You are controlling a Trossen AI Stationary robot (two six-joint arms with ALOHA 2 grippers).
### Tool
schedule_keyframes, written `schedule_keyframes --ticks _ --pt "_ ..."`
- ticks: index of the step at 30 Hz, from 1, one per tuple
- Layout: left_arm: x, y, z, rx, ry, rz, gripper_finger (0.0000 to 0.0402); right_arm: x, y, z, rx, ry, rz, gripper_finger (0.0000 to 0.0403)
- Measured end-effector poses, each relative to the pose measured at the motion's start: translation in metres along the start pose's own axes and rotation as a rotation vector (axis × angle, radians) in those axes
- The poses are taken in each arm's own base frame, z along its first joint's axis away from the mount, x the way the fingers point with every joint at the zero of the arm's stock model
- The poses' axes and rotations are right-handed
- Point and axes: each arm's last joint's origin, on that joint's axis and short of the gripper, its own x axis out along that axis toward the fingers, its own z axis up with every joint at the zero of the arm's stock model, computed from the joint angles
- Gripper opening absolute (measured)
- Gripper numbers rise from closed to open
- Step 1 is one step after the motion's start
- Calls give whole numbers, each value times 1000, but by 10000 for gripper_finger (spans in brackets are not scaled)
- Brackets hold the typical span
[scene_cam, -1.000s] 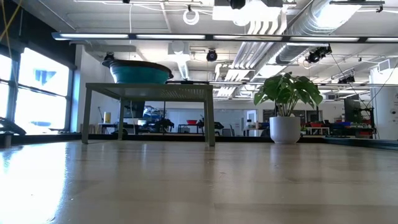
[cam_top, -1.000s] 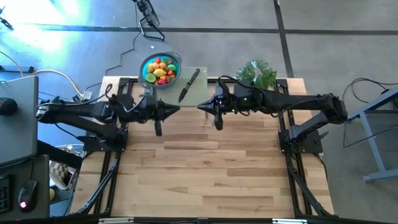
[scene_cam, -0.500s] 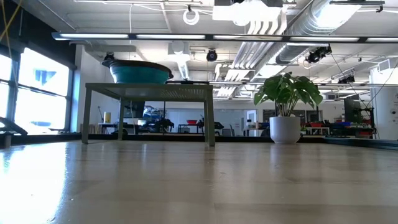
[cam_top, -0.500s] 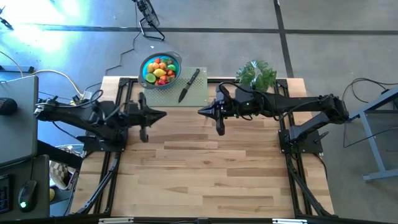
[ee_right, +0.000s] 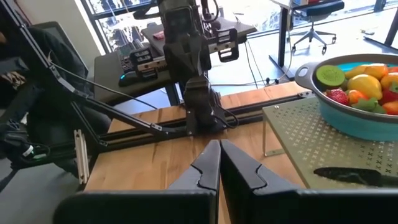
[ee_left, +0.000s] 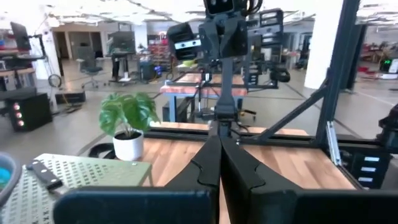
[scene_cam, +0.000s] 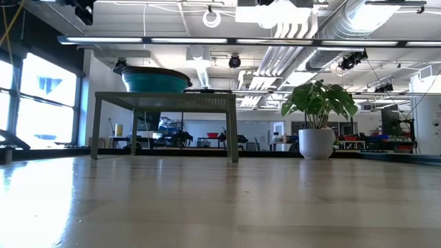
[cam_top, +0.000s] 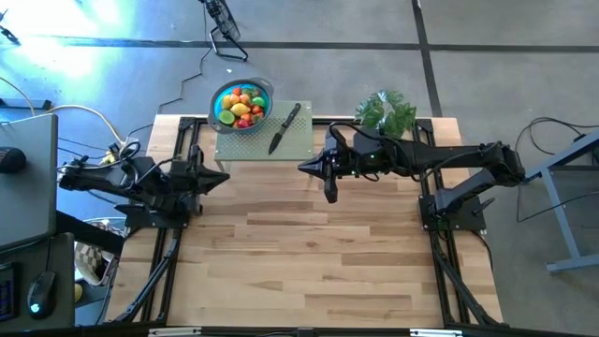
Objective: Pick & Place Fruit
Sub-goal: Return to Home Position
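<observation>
– Fruit [cam_top: 241, 103] loc?
– Piled in blue bowl [cam_top: 215, 105] on shelf [cam_top: 301, 140], counter's [cam_top: 309, 253] far edge.
– Arms?
– L gripper [cam_top: 223, 175] at counter's left side, arm folded, pointing inward, fingers pressed together, empty. R gripper [cam_top: 301, 168] just fwd of shelf, arm stretched level, fingers likewise pressed together, empty.

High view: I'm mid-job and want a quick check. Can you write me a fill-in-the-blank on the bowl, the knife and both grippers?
1. The fruit lies piled in the ___ bowl on the shelf.
2. In the high view, the knife lies on the shelf on the picture's ___ side of the bowl.
3. The left gripper and the right gripper both have their fingers ___, holding nothing.
4. The potted plant stands nearer the ___ arm.

Missing words: blue; right; shut; right.
</observation>
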Motion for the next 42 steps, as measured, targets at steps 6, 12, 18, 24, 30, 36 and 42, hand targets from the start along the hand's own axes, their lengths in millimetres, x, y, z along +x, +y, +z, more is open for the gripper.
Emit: schedule_keyframes --ticks 6,12,18,24,30,36,42 --pt "-20 6 -5 5 -11 -15 0 -2 -1 0 4 7 -22 3" --pt "-36 10 -4 16 -42 -54 0 -2 -1 0 4 7 -21 3" --pt "-42 12 -3 31 -65 -69 0 -2 -1 0 4 7 -21 3" --pt "-51 13 -6 36 -62 -131 0 -2 -1 0 4 7 -21 3" --pt "-51 13 -10 31 -22 -139 0 -2 -1 0 4 5 -22 3" --pt "-51 13 -11 32 -17 -133 0 -2 -1 0 4 4 -23 3" --pt "-49 11 -14 35 -7 -176 0 -2 -1 1 3 -3 -22 3"
